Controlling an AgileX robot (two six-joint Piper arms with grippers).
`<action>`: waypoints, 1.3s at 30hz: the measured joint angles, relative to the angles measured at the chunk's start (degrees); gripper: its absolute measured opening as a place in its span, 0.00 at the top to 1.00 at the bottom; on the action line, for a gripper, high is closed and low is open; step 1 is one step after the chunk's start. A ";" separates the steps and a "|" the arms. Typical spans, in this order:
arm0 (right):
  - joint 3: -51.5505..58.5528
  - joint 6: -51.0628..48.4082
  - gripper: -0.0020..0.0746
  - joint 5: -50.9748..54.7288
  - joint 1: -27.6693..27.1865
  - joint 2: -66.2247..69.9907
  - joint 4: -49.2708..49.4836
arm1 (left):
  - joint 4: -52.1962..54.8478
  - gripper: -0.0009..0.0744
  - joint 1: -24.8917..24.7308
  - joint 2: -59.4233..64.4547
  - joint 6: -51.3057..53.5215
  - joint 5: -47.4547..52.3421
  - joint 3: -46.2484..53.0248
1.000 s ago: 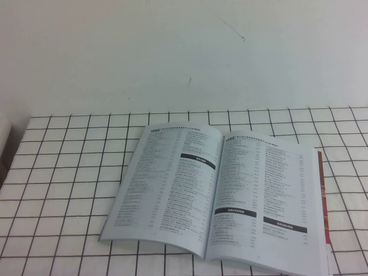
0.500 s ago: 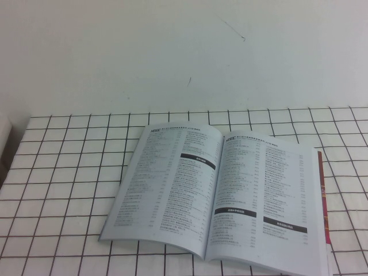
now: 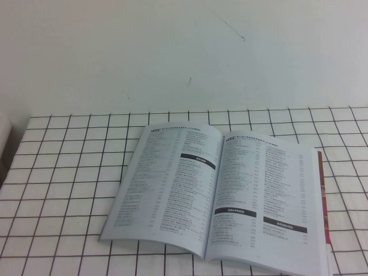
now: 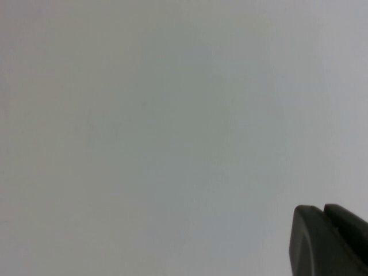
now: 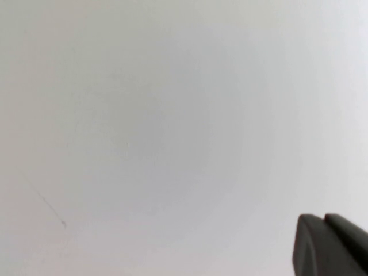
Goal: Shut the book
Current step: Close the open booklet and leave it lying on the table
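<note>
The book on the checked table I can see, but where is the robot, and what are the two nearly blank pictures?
The robot has two arms, each ending in a gripper, and three cameras. The high view looks down from the robot's side at the table, where an open book lies flat, pages up. No arm shows there. The blank pictures come from a camera on each wrist. Each shows only a dark corner of its own gripper: the left gripper and the right gripper. Both are outside the high view and face a plain white surface, probably the wall. Neither touches the book.
</note>
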 joint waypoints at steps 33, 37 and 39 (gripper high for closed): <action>-45.06 -24.40 0.98 52.06 0.00 54.24 22.54 | -14.91 0.99 0.00 55.14 9.13 50.19 -40.97; -45.83 -36.12 0.98 51.52 0.68 65.08 33.60 | -21.58 0.99 0.00 64.93 16.10 51.10 -45.33; -45.83 -40.29 0.98 50.63 1.97 69.87 37.35 | -25.01 0.99 0.00 68.82 19.11 51.10 -46.71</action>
